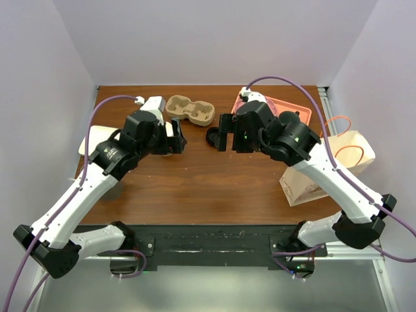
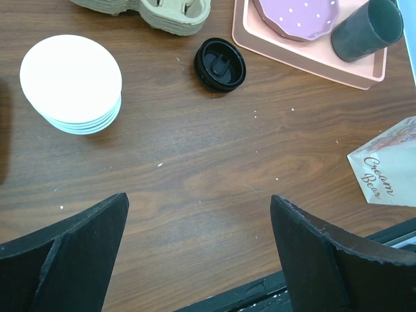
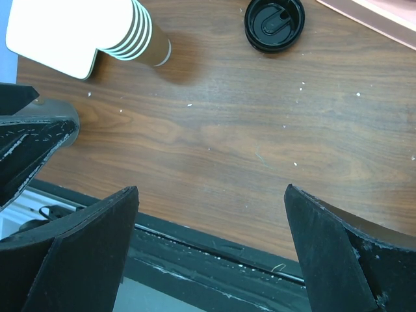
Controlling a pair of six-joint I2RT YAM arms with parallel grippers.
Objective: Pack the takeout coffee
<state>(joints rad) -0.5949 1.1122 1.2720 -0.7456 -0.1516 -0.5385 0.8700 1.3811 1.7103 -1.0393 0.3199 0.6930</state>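
Both grippers are empty. My left gripper (image 2: 198, 208) has its jaws spread wide over bare wood, with nothing between them. My right gripper (image 3: 211, 192) is just as wide apart, above the near edge of the tabletop (image 1: 195, 188).

In the top view, the left gripper (image 1: 175, 138) and right gripper (image 1: 224, 133) face each other across a black takeout-cup lid (image 1: 212, 137). The lid lies flat on the wood between them, close beside the right gripper's fingers and touched by neither gripper. Both wrist views look down on the round black lid (image 2: 220, 64) (image 3: 274, 24). The lid has no cup beneath it, and bare wood shows all around it.

Taking the lid as my reference:
- The stack of white paper cups (image 2: 70, 81) stands well to its left, apart from it.
- The brown pulp carrier (image 1: 190, 110) lies just beyond it and slightly left, with both wells empty.
- The pink tray (image 2: 292, 52) sits close on its right. It holds a purple dotted plate (image 2: 299, 16) and a dark grey cup (image 2: 367, 29).
- The paper bag (image 1: 351, 153), which has orange handles, is further right and nearer to me, at the tabletop's right edge. "Cream Bear" is printed on its side (image 2: 387, 172).
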